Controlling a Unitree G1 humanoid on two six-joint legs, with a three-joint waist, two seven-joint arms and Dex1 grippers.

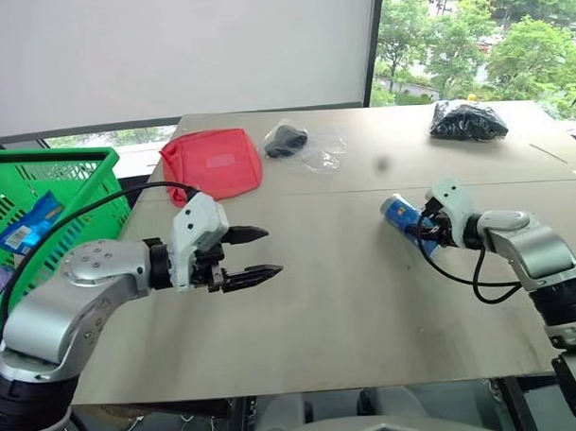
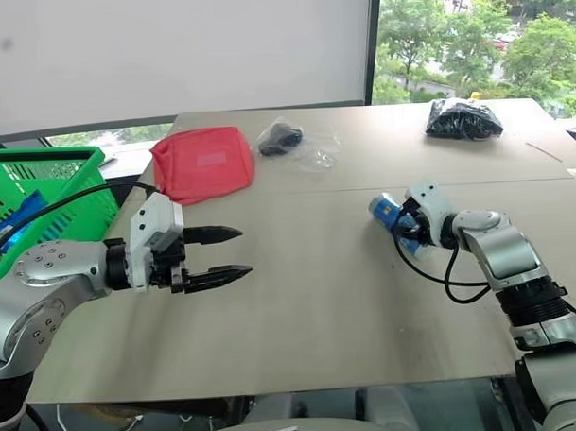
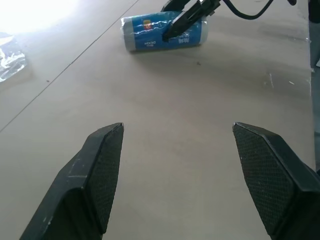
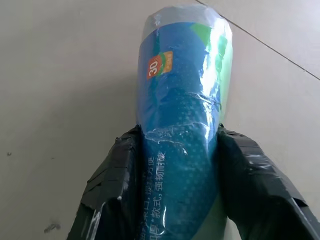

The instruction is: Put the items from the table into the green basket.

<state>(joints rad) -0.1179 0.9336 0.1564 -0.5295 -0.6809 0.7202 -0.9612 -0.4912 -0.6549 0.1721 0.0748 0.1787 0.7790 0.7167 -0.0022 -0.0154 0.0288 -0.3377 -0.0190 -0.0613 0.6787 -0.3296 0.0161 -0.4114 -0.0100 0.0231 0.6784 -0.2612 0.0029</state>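
A green-blue tube (image 4: 180,75) lies on the table (image 1: 348,308) at the right, and my right gripper (image 1: 423,228) is shut on its near end, one black finger on each side. Over the table's left part, my left gripper (image 1: 256,253) hangs open with nothing between its fingers (image 3: 102,165). The green basket (image 1: 78,166) stands off the table's left edge. A flat red pouch (image 1: 212,163) lies at the back left. Beside it sits a clear bag with a black object (image 1: 285,138), and a larger bag of black objects (image 1: 466,121) lies at the back right.
A blue packet (image 1: 28,229) lies inside the basket. A black cable loops from each wrist. A seam crosses the tabletop between the back items and the grippers. Behind the table are a white wall and a window with trees.
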